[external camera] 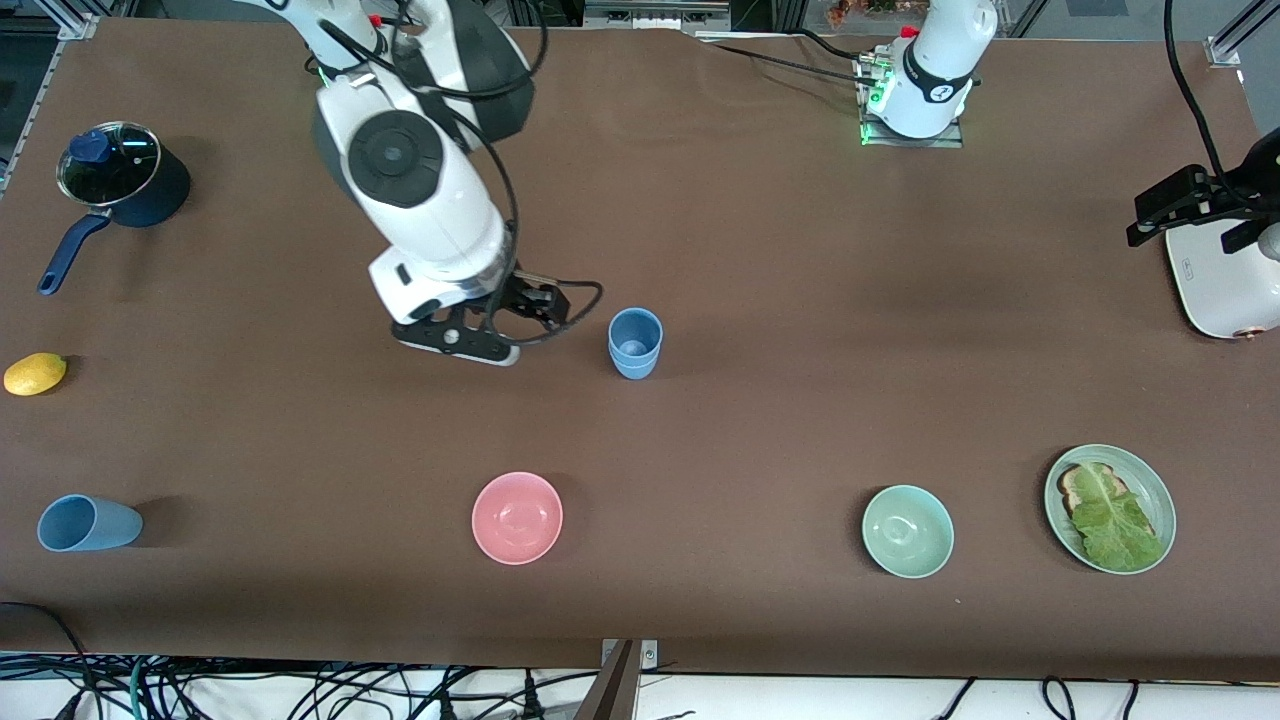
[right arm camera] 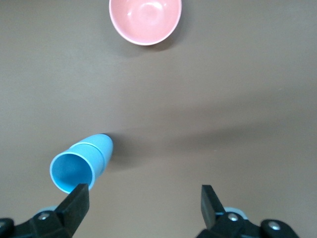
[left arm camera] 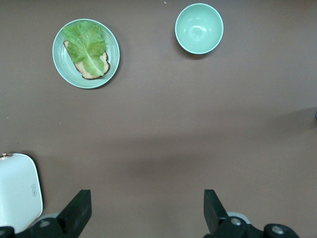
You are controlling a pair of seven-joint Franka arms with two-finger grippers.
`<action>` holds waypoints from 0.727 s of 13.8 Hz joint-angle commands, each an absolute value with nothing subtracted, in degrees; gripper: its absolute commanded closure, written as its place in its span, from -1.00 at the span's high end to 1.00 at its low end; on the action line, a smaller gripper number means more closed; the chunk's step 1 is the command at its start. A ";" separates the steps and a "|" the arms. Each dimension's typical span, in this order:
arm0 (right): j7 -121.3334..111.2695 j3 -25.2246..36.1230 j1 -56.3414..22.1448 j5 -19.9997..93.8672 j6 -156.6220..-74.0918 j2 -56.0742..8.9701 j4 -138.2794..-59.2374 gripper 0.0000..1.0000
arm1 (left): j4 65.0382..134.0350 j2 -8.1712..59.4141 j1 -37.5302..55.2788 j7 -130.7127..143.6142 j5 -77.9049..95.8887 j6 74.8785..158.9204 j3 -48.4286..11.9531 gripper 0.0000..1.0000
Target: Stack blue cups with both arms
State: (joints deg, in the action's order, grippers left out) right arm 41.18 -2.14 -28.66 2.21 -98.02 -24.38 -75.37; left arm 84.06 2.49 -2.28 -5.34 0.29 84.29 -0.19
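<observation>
- Your right tool point(external camera: 478, 338) hangs open, empty, over mid-table beside the stacked blue cups point(external camera: 635, 343); bare table point(external camera: 800, 400) around.
- A third cup point(external camera: 88, 523) lies tipped near the table's front corner, right arm's end.
- Your left tool point(left arm camera: 147, 210) waits open at the other end, cut off by the front view's edge.

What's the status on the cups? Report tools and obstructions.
Right tool open, beside the stacked blue cups, holding nothing. Left tool open, waiting over bare table. Third blue cup on its side at right arm's end, unstacked. Nothing in the way.
</observation>
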 commanded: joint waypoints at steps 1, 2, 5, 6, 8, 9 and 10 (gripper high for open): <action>33.60 -2.64 -24.36 3.52 -94.32 -18.21 -79.36 1.00 | 84.64 1.67 -2.55 -6.42 0.53 83.76 -0.53 1.00; 31.40 -2.64 -22.95 3.52 -92.83 -17.06 -79.45 1.00 | 84.64 1.67 -2.46 -6.42 0.53 83.76 -0.53 1.00; 24.20 -2.64 -18.47 3.60 -88.34 -14.42 -79.45 1.00 | 84.81 1.41 -2.11 -6.33 0.53 83.76 -0.53 1.00; 21.39 -2.64 -16.80 3.60 -87.11 -13.72 -79.45 1.00 | 85.25 1.06 -2.02 -6.33 0.53 83.85 -0.53 1.00; 16.37 -2.64 -13.73 3.60 -85.00 -11.96 -79.63 1.00 | 85.61 0.62 -2.02 -6.33 0.53 83.76 -0.53 1.00; 14.00 -2.64 -12.23 3.60 -84.29 -11.43 -79.72 1.00 | 85.95 0.35 -1.93 -6.33 0.53 83.76 -0.61 1.00; 11.80 -2.64 -10.82 3.60 -83.77 -10.56 -80.15 1.00 | 86.31 -0.08 -1.93 -6.33 0.53 83.85 -0.53 1.00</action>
